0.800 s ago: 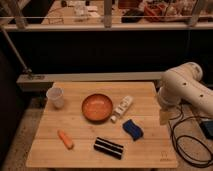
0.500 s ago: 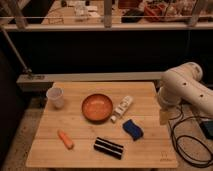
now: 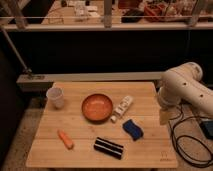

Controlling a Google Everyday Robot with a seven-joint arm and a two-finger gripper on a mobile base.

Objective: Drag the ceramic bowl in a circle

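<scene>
No change from the earlier frames: arm and every item sit where they did. Wooden table seen from the front. Ceramic bowl sits upright near the table's middle, slightly toward the back, orange-brown with a glossy inside. White cup upright to its left, apart from it. White bottle lies on its side just beside the bowl's right rim. Blue sponge in front of the bottle. Orange carrot at front left. Black striped packet at front centre. White robot arm bends over the table's right edge. Gripper hangs there, fingers spread apart, empty, well apart from the bowl. Dark cables on the floor at right.
</scene>
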